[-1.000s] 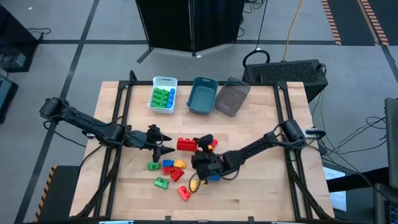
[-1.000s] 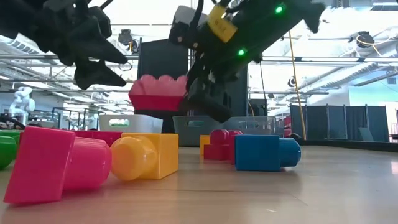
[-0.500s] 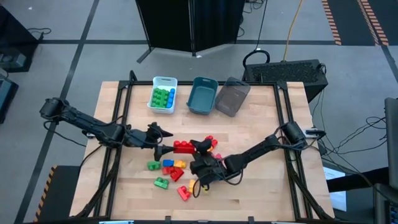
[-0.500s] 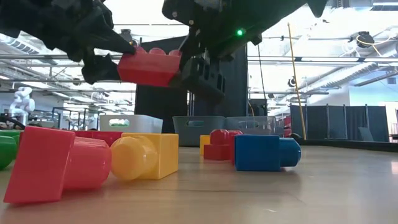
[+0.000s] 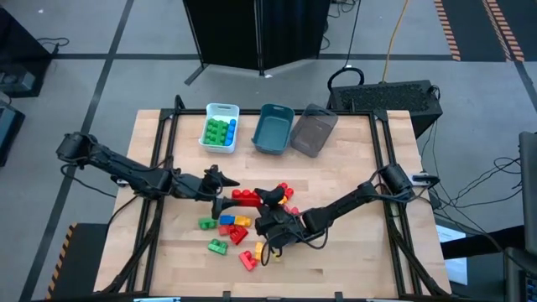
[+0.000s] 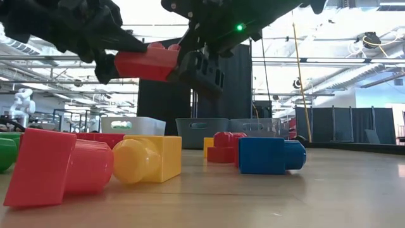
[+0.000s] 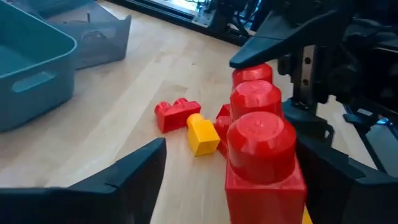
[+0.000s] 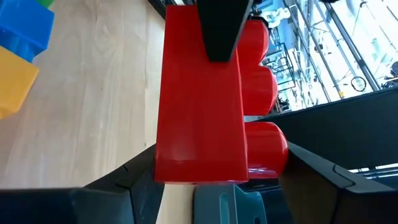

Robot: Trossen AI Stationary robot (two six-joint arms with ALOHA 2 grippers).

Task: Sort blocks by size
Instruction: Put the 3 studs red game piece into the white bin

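Observation:
A long red three-stud brick (image 5: 246, 198) hangs above the table's middle between my two grippers. My right gripper (image 5: 267, 200) is shut on its right end. My left gripper (image 5: 226, 190) is open at its left end; in the left wrist view its fingers (image 7: 134, 177) stand on either side of the brick (image 7: 264, 162), with a clear gap at one side. Whether the other finger touches, I cannot tell. Several loose bricks (image 5: 228, 228) in red, yellow, blue and green lie on the table below. My right gripper pinches the red brick between its two fingers, one against the studded top (image 8: 268, 155) and one against the underside (image 8: 163, 163), at the end nearest the gripper. The fingers come level from the table's right, along the brick. The brick is lifted clear and roughly level.
A white bin (image 5: 220, 126) holding green and blue bricks, a teal bin (image 5: 273, 128) and a grey bin (image 5: 313, 130) stand in a row at the far edge. Bare wood lies right of the grippers and along the near right of the table (image 5: 361, 252).
My right gripper has raised the red brick and carried it a little toward the table's left. My left gripper has gone toward the table's right and up, and its fingers now stand around the brick's left end.

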